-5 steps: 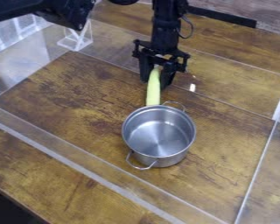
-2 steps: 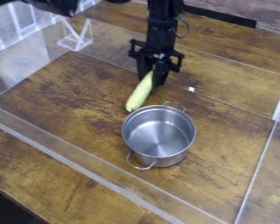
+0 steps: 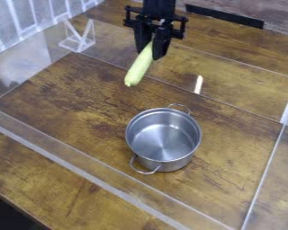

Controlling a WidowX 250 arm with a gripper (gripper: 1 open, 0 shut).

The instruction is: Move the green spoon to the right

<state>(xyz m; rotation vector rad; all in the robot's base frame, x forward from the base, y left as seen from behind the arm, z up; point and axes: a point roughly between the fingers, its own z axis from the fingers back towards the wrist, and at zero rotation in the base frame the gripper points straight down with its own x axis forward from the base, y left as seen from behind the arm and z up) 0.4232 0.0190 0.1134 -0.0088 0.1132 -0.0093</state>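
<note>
I expect the green spoon (image 3: 139, 67) to be light and stiff, its thick plastic handle smooth enough to slip or swivel if I pinch it off-centre; nothing about it looks fragile. The metal bowl would likely be slicker and harder to seat, so the handle, close to its balance point, is where I would take it. My gripper (image 3: 149, 34) is closed on the spoon, though my own dark fingers hide the exact contact and the bowl, so I cannot tell how much handle I have. The spoon slants down from between my fingertips, its yellow-green end lowest, towards the table's (image 3: 50, 101) left side in the view. It hangs near the table's far edge, beyond the steel pot (image 3: 164, 139) and well apart from it.
</note>
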